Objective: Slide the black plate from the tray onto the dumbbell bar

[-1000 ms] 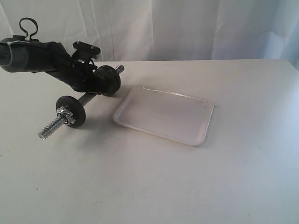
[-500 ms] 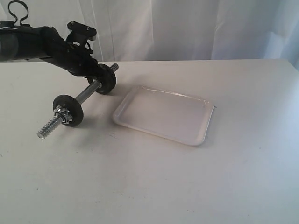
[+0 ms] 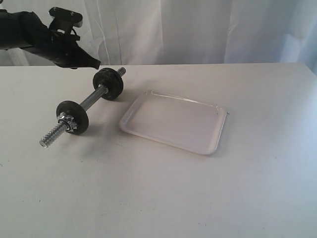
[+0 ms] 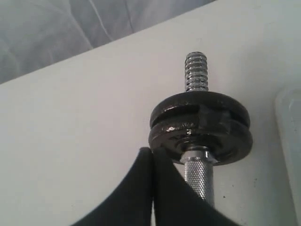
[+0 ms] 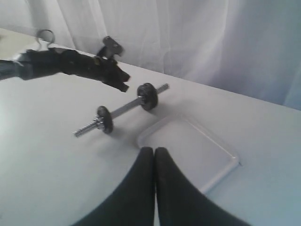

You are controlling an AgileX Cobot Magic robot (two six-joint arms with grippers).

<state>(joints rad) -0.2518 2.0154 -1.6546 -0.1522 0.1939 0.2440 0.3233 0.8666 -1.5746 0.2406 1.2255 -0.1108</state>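
The left gripper [image 3: 94, 63] is hovering clenched, gripping nothing, at 10 o'clock of the black plate [image 3: 108, 83]. The plate is sitting on the dumbbell bar [image 3: 92, 100] near its far end. The tray [image 3: 173, 121] is lying at the bar's 3 o'clock. The right gripper [image 5: 154, 151] is hanging clenched, holding nothing.

White table [image 3: 158, 198], pale draped curtain [image 3: 198, 29] behind

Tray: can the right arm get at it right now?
Probably yes: nothing lies between the shut right gripper and the tray, and the left gripper is off by the bar.
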